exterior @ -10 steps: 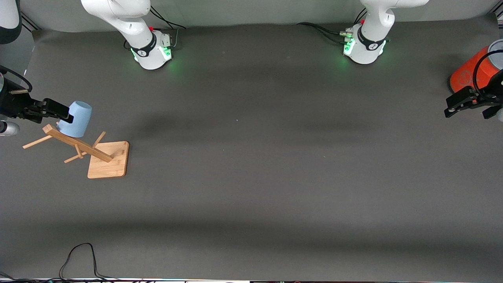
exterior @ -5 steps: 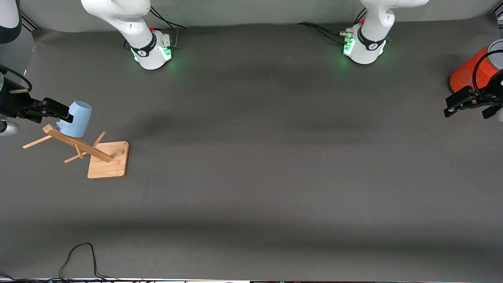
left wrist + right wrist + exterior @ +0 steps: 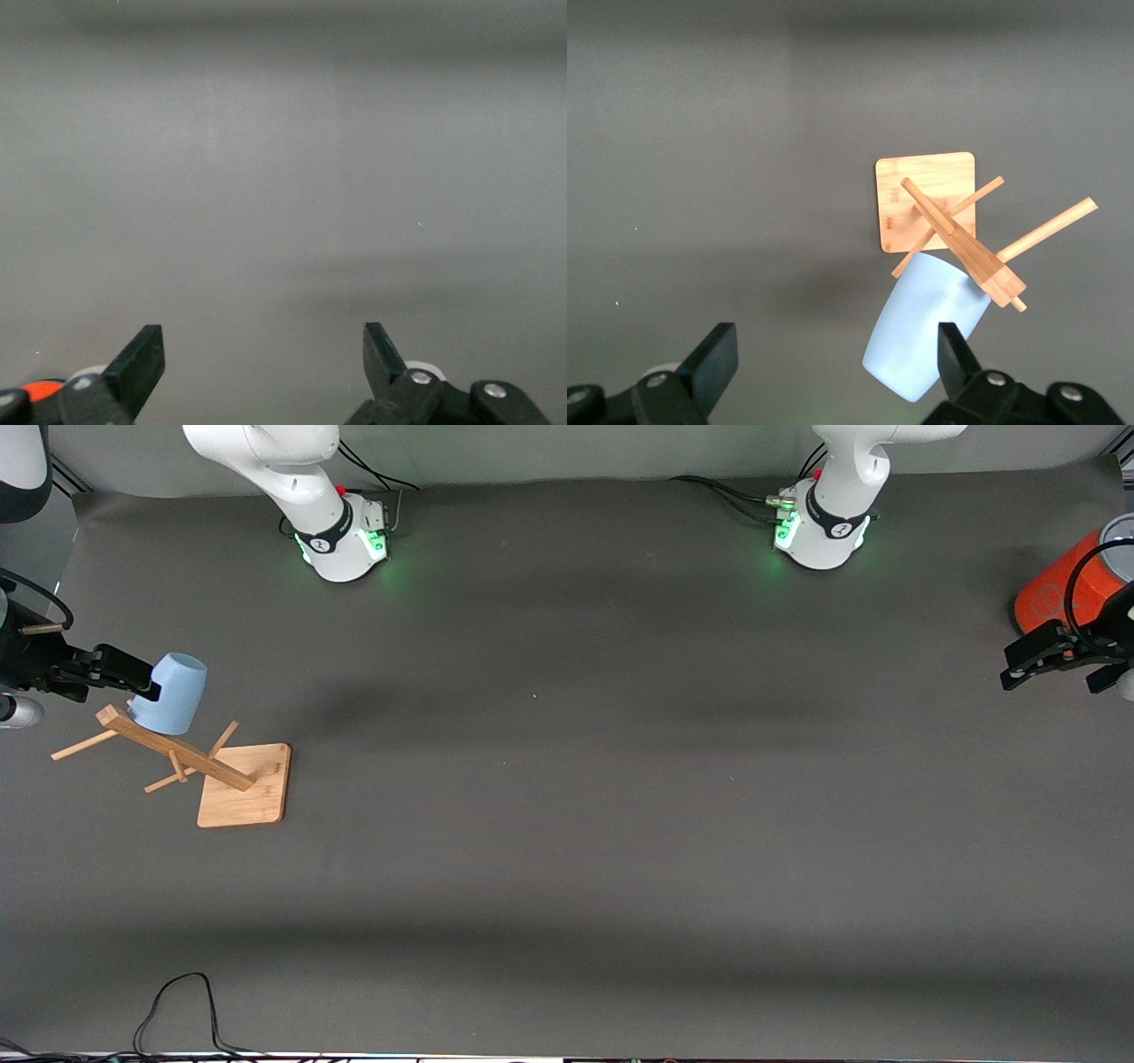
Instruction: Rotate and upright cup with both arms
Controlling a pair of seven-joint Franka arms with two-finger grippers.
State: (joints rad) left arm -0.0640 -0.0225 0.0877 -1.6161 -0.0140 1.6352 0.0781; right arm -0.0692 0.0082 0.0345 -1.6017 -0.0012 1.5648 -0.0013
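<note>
Cup (image 3: 170, 693), likely light, rigid and smooth, hangs tilted at rack's (image 3: 241, 790) 11 o'clock; grip its wall. Right tool (image 3: 146, 682) gapes empty beside it. Left tool (image 3: 1010, 670) waits wide open, empty, over table (image 3: 620, 824) by cylinder (image 3: 1059, 589).

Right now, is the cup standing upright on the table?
No, the cup hangs tilted on a peg of the wooden rack, with the right gripper at its side.

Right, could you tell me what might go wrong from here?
The right hand is open with the cup off-centre by one finger, so closing could nudge it away. The cup hangs on the wooden rack; pulling might topple it. The left hand waits beside the orange cylinder and could bump it.
</note>
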